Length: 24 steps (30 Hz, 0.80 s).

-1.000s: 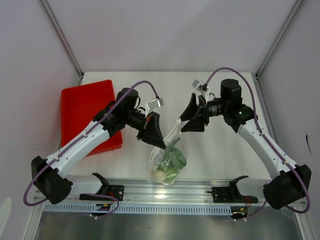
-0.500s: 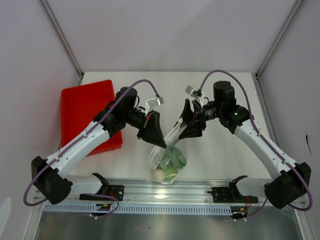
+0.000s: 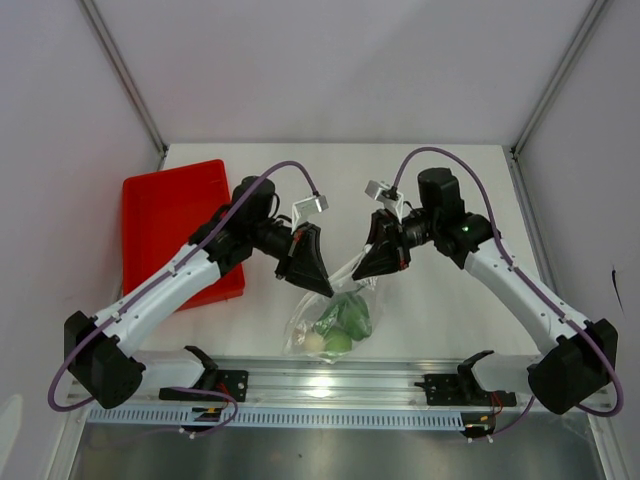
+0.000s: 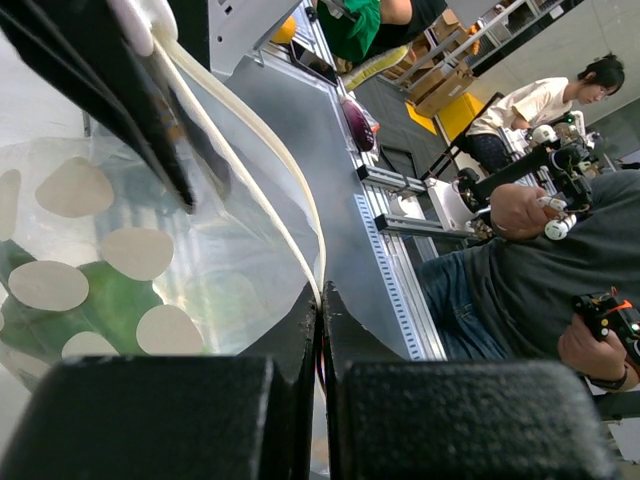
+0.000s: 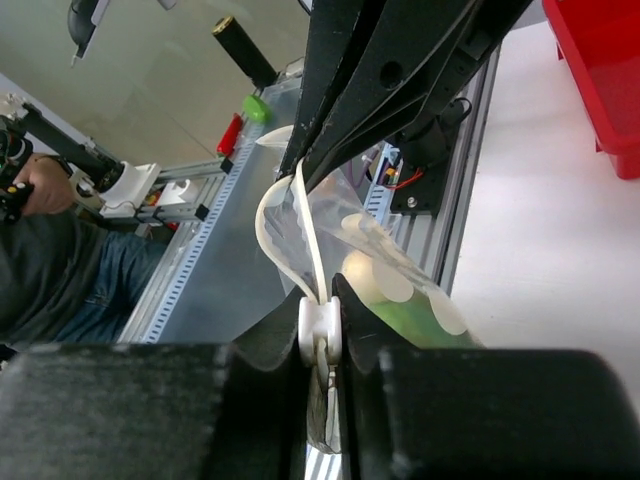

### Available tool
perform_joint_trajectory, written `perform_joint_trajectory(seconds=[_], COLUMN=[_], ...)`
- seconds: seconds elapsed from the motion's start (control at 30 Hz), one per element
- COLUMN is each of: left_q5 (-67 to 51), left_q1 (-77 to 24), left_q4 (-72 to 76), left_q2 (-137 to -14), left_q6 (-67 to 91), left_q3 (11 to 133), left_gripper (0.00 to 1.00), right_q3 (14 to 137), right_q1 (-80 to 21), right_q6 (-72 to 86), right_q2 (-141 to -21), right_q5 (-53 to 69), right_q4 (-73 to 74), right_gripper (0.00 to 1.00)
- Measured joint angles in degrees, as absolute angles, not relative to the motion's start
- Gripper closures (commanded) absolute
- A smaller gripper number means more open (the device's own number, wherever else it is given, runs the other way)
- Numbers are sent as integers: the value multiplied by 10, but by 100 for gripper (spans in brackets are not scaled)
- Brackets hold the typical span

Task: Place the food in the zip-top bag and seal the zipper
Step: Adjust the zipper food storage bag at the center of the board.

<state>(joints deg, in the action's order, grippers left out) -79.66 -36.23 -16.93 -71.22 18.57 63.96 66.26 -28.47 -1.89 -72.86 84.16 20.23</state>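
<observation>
While both arms converge at centre frame in the top view, the left tool (image 3: 320,288) and right tool (image 3: 364,274) sit near each other, each pressed together on the mouth edge of the zip-top bag (image 3: 298,330).

- Bag: sags below the two tools toward lower centre, its lower part in the air over the desk (image 3: 440,300), just above the rail (image 3: 330,382).
- Contents, all inside the bag: lime-green ball (image 3: 353,318), small white ball (image 3: 314,342), pepper pieces (image 3: 330,326).
- Left wrist view: tool jaws closed at lower centre; the zipper (image 4: 262,152) curves down from the upper left into the pinch. Green shapes show through the plastic at lower left.
- Right wrist view: right tool (image 5: 322,335) pinches the white zipper strip, which loops upward from the jaws.
- Red tray (image 3: 165,215): left of frame, well apart from the bag.
</observation>
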Motion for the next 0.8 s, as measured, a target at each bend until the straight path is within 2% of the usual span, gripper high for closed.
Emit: perform_joint_trajectory(seconds=[0.03, 0.17, 0.23, 0.37, 0.5, 0.6, 0.63, 0.8], left_q5=[-795, -797, -797, -797, -797, -797, -797, -793], left_q1=[-362, -362, -362, -362, -362, -362, -362, -360], left_q4=[-168, -168, -168, -166, -162, -155, -154, -154], left_q2=[-712, -712, -712, -711, -711, -711, -711, -711], left_q6=[185, 185, 186, 191, 193, 195, 195, 195], left_q3=[638, 633, 633, 633, 633, 633, 633, 633], left_gripper=[99, 99, 99, 100, 99, 99, 99, 99], right_q3=[660, 653, 653, 658, 718, 780, 796, 815], right_q1=[-282, -258, -248, -246, -241, -240, -240, -238], right_q6=[-21, -33, -45, -96, -239, -400, -449, -579], right_q2=[-728, -726, -726, -728, -768, -824, -842, -875], right_q5=[844, 846, 845, 846, 849, 851, 852, 853], right_q4=[206, 223, 234, 290, 445, 588, 623, 719], right_gripper=[73, 64, 64, 69, 72, 90, 100, 100])
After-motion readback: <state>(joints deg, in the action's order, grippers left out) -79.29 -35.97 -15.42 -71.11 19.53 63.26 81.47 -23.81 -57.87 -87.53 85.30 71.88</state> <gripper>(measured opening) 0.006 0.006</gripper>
